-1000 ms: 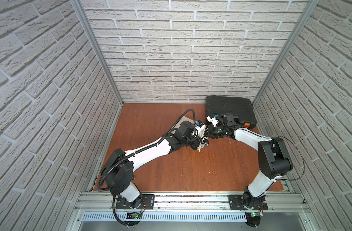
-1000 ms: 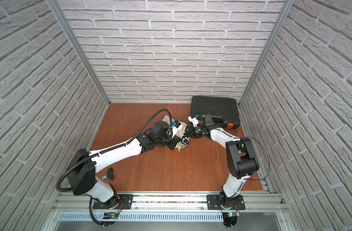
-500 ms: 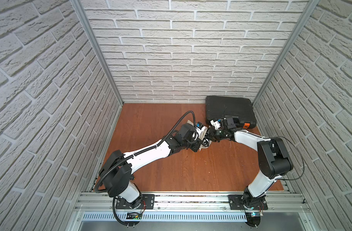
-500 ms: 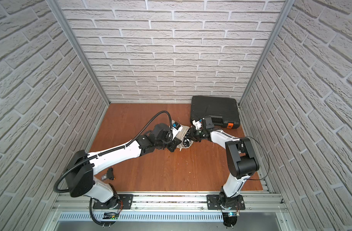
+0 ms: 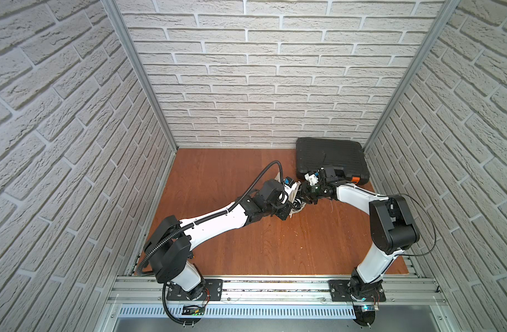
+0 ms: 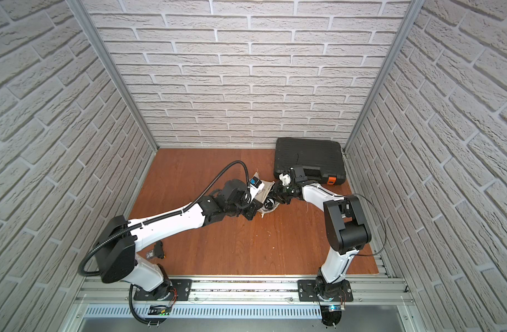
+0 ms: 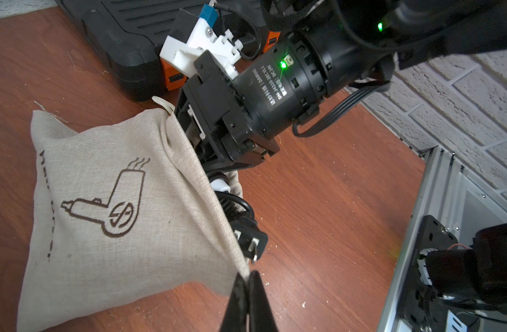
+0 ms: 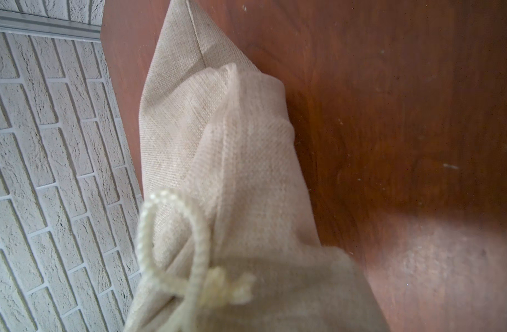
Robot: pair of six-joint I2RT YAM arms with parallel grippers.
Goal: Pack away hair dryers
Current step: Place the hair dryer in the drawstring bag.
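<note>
A beige drawstring bag (image 7: pixel 125 207) printed with a dryer picture lies on the wooden floor, also seen in both top views (image 5: pixel 294 188) (image 6: pixel 262 184). My left gripper (image 7: pixel 248 277) is shut on the rim of its mouth and holds it up. Of the hair dryer only a white end (image 7: pixel 221 186), the black cord (image 7: pixel 236 205) and the plug (image 7: pixel 250 240) show at the mouth. My right gripper (image 7: pixel 232 163) reaches into that mouth, fingertips hidden by cloth. The right wrist view shows bag cloth (image 8: pixel 246 161) and drawstring (image 8: pixel 200 244), with floor and brick wall behind.
A shut black tool case (image 5: pixel 330 156) (image 6: pixel 308 156) with orange latches lies at the back right, just behind my right wrist. A small black object (image 6: pixel 157 250) lies beside the left arm's base. Brick walls close three sides, and an aluminium rail (image 5: pixel 275 284) runs along the front.
Both wrists have shifted only slightly at the bag's mouth. The left grip on the rim looks the same.
</note>
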